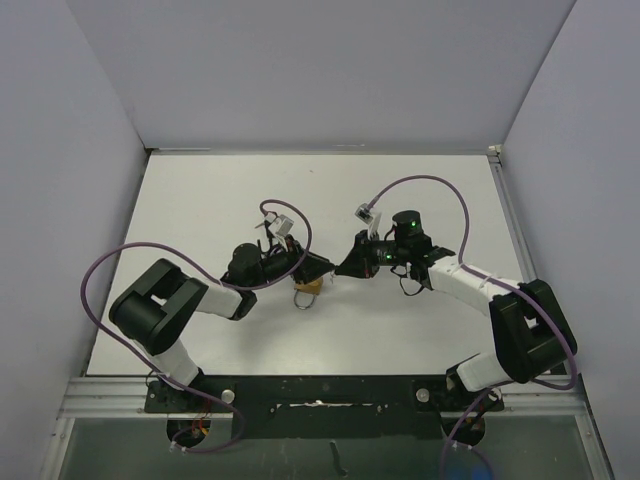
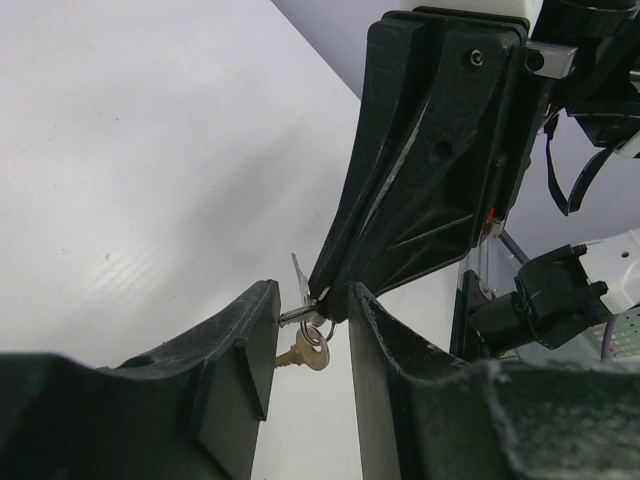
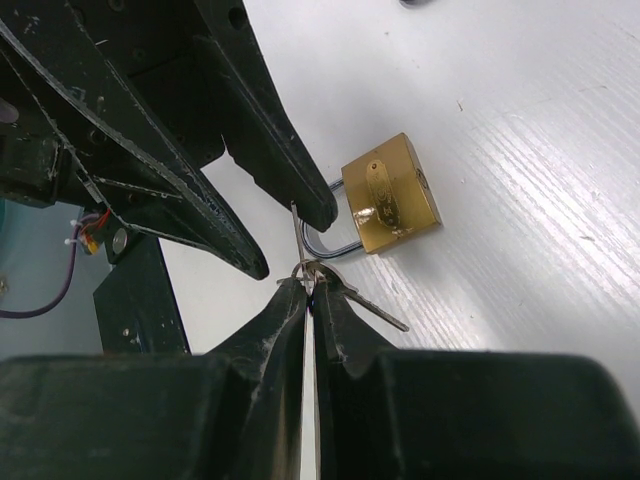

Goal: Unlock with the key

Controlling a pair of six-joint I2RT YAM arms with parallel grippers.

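Right gripper [image 3: 308, 283] is pinched shut on the ring of the key [image 2: 303, 356] bunch. Left gripper [image 2: 312, 320] stands open, its 2 fingers on either side of the keys, apart from them. Padlock [image 3: 392, 195] lies on the desk [image 3: 520, 150], well below both gripper tips.

The padlock [image 3: 392, 193] body is polished brass, glossy, with its shackle [image 3: 332, 248] at 8 o'clock in bright steel. The keys [image 3: 375, 308] are thin silvery and brass-coloured metal. The white counter [image 3: 540, 150] looks matt and faintly grained. The right gripper [image 3: 308, 288] is scuffed, rough black plastic.
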